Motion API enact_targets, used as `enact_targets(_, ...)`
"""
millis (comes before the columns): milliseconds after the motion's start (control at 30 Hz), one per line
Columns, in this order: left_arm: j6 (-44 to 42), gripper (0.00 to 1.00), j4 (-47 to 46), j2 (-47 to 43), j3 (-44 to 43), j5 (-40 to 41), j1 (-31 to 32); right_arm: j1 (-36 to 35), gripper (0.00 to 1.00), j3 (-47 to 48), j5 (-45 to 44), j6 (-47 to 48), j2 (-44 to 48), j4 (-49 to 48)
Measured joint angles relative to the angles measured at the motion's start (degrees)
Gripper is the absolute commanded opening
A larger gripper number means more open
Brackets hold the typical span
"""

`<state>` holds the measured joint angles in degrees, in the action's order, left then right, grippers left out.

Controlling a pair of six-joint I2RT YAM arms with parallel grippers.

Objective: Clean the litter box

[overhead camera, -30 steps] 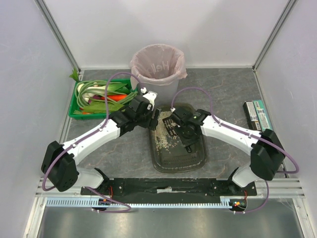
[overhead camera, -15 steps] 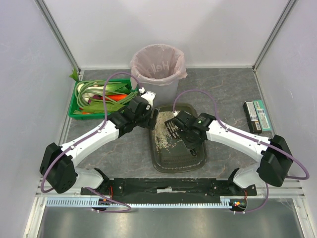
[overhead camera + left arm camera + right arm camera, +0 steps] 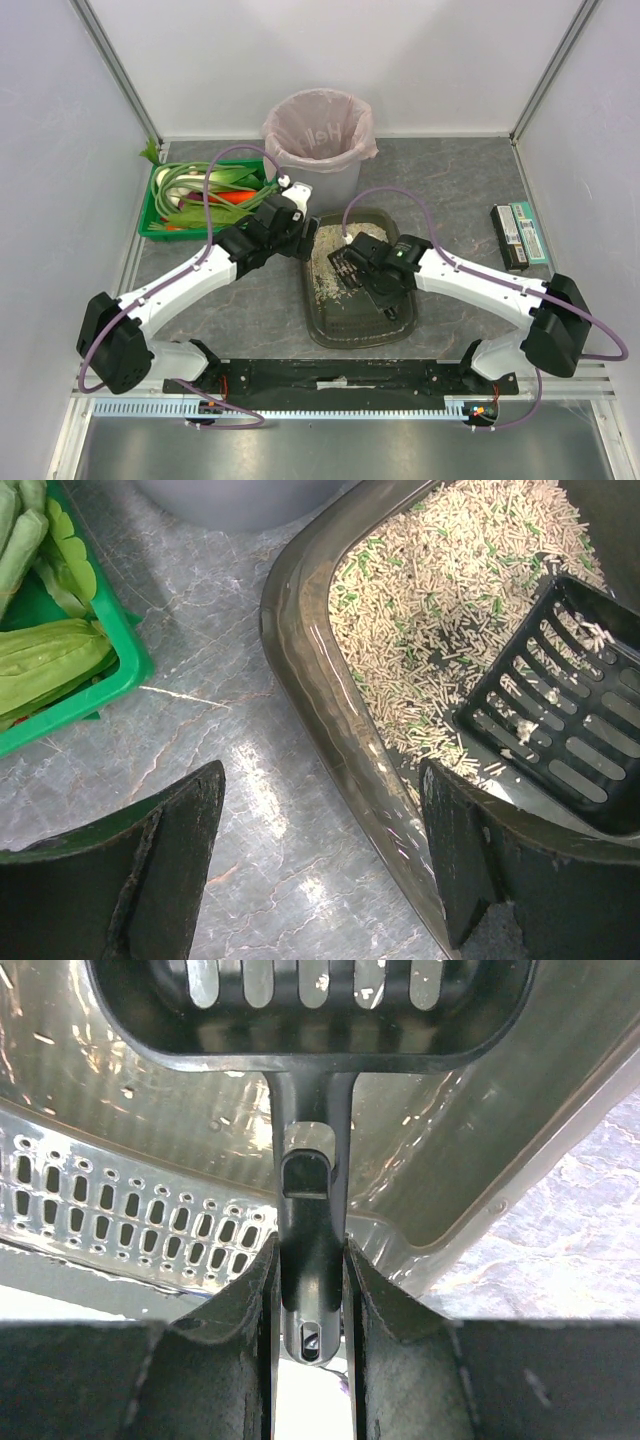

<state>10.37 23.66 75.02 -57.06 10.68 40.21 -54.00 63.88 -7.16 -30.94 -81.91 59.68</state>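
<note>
My litter box (image 3: 352, 325) sits midway between the table's left and right edges, its long axis running near to far. My right gripper (image 3: 308, 1290), clamped tight on the handle of the black slotted scoop (image 3: 310, 1000), hangs over its middle with the scoop head aimed far-left at the beige litter (image 3: 440, 610) heaped just ahead. My left gripper (image 3: 322, 820) is wide open and holds nothing, straddling the tray's left rim beside that heap, so I judge the right arm does the scooping. Beyond, only the tray's far wall separates the scoop from the pink-bagged bin (image 3: 318, 135) at the far edge, with the green vegetable crate (image 3: 160, 228) towards the far-left corner.
</note>
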Motion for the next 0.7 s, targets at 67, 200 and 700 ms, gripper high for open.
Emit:
enact_targets(67, -0.2, 0.85, 0.0, -0.3, 0.0, 0.2, 0.0, -1.0, 0.00, 0.0, -1.7, -0.3, 0.0, 0.4)
enact_targets(200, -0.4, 0.85, -0.2, -1.1, 0.2, 0.8, 0.0, -1.6, 0.00, -0.3, -2.1, 0.0, 0.1, 0.7)
enact_targets(700, -1.8, 0.85, -1.5, -2.6, 1.9, 4.2, 0.0, -3.7, 0.00, -2.4, -6.6, 0.0, 2.1, 1.6)
